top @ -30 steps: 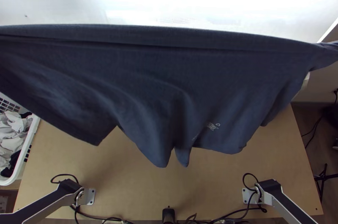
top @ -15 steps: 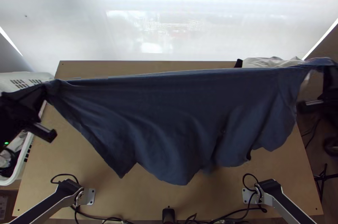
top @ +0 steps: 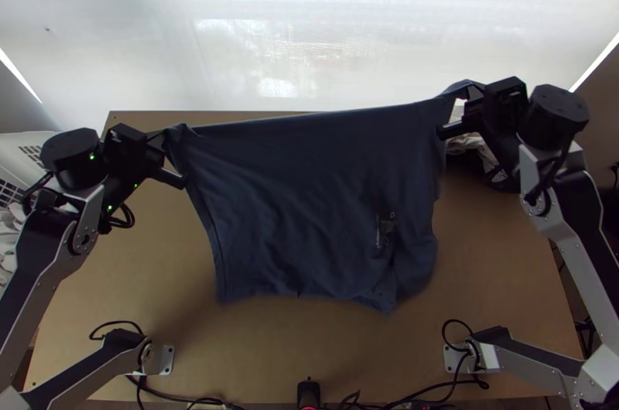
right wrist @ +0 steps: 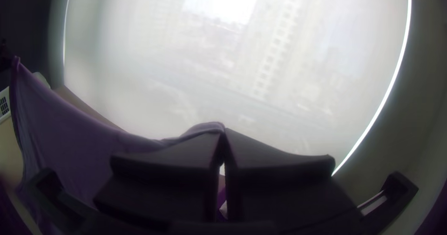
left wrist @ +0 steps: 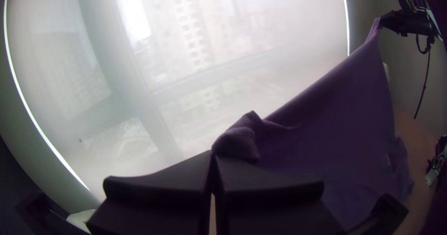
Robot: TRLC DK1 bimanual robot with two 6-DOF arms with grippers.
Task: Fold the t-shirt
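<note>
**Two grippers hold a dark blue T-shirt aloft by its ends**

With twelve o'clock at the table's far side in the top view, the left gripper (top: pixel 166 135) stands between nine and ten o'clock, its fingers closed together on a bunched corner of cloth. At two o'clock the right gripper (top: pixel 469 91) pinches the opposite end, its fingers also together. Between them we see the T-shirt (top: pixel 309 193), its upper edge drawn nearly straight, the rest falling in soft folds toward six o'clock, a small printed motif (top: pixel 385 230) near four.

The light wooden table (top: pixel 155 271) spreads around it, a black device (top: pixel 308 393) at six o'clock. A white basket (top: pixel 15 148) of laundry sits at nine, and pale cloth (top: pixel 473 144) lies beyond the shirt between two and three. A bright translucent blind (top: pixel 255 39) covers the twelve o'clock side of the room.

The left wrist view gives us tall buildings (left wrist: pixel 188 21) through the blind and the shirt's slope up to the right gripper; the right wrist view adds bright light along the blind's curved-looking edge.

The wrist views leave the shirt dim, and the top view cuts the basket off. We cannot tell which parts of the garment are gripped, or whether its lower edge touches the wood.
</note>
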